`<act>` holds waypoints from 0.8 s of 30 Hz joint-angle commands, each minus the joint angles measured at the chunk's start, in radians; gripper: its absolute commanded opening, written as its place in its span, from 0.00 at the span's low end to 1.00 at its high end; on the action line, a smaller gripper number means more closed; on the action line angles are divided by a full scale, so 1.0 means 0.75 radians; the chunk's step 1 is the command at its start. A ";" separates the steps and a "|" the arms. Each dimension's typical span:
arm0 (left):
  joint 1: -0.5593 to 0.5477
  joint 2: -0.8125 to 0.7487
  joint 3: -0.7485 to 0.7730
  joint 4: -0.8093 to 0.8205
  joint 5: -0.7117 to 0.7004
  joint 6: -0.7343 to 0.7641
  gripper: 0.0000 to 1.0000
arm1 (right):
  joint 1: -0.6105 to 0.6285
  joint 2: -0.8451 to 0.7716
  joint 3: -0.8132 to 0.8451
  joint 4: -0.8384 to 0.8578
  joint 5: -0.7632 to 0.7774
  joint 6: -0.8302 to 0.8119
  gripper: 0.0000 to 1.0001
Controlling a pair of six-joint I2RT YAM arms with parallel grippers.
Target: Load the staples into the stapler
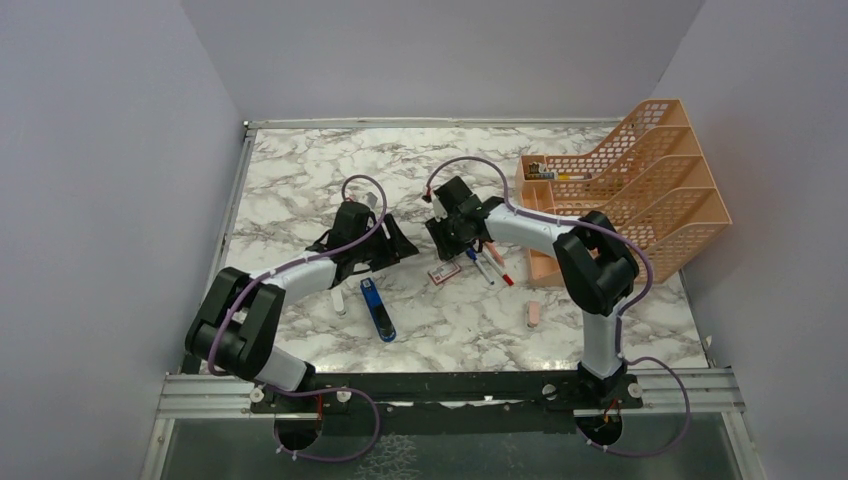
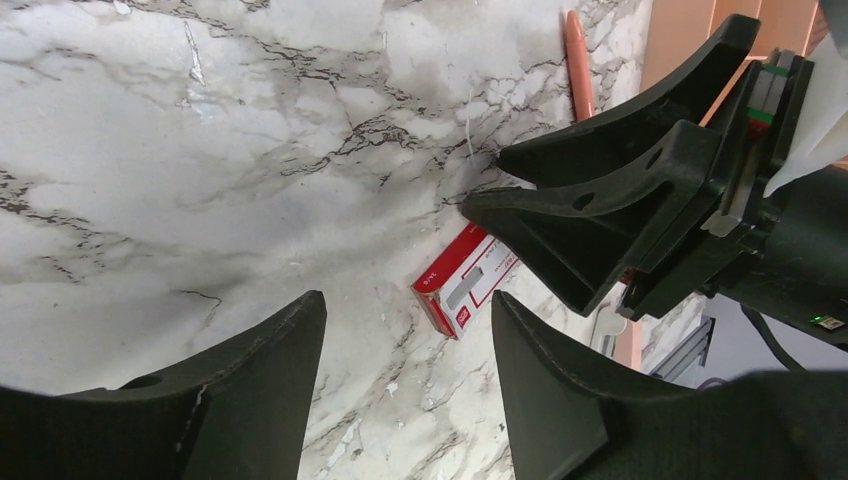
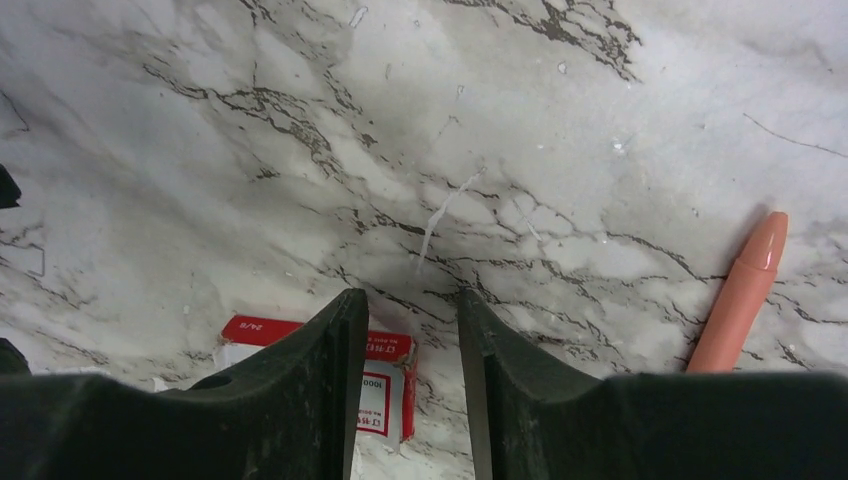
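Marble surface (image 1: 300, 170): staple box (image 2: 468, 280) laid flat beneath right gripper (image 3: 410, 300), stapler (image 1: 378, 309) laid apart, near left arm (image 1: 300, 270). Empty left gripper (image 2: 408, 305) held half open; right gripper narrowly open, also empty. Risk: staple box knocked aside if crowded grippers collide.

Table (image 1: 300, 160): white marble-look top w/ grey veins, fills centre of top view. Thin metal trim (image 1: 430, 123) runs along its 12 o'clock edge, and same on the 9 o'clock side. Back wall (image 1: 440, 50) at 12, left wall (image 1: 90, 200) at 9, right wall (image 1: 790, 120) at 3, all plain pale grey-lilac, close round the table. Alu rail (image 1: 200, 395) crosses the 6 o'clock edge, w/ dark glossy panel (image 1: 480, 450) below it. Light soft & even, faint shadows on marble.
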 commanded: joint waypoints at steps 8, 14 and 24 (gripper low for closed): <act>-0.034 0.045 -0.026 0.080 0.059 -0.002 0.61 | 0.006 -0.107 -0.108 -0.189 -0.088 0.045 0.16; -0.045 0.071 -0.024 0.093 0.073 -0.001 0.60 | 0.006 -0.188 -0.170 -0.123 -0.147 0.030 0.17; -0.042 0.030 -0.042 0.059 -0.007 -0.023 0.59 | 0.009 -0.323 -0.189 -0.053 -0.243 -0.242 0.64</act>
